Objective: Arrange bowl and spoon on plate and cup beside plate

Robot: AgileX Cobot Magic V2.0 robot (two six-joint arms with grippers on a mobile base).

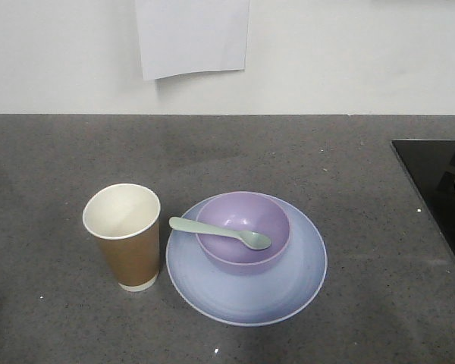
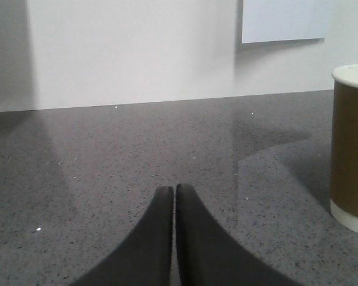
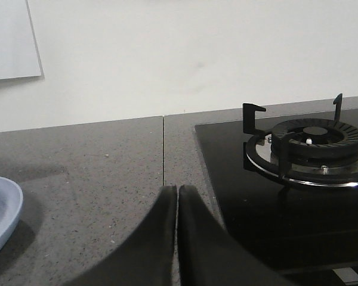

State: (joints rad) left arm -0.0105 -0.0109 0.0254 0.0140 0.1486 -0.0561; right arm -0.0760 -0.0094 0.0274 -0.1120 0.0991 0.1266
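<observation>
Spoon in bowl on plate; cup plain, seemingly unlabelled; both claws pressed together, empty.

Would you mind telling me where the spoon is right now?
In the front view, the spoon lies across the bowl, head inside and handle over the rim toward the cup, all on the plate.

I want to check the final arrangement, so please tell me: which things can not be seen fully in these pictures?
- Cup: left wrist view, right edge cuts it.
- Plate: right wrist view, left edge cuts it; in front view the bowl covers its middle.
- Stove: front view, right edge cuts it.
- Spoon: absent from wrist views.
</observation>
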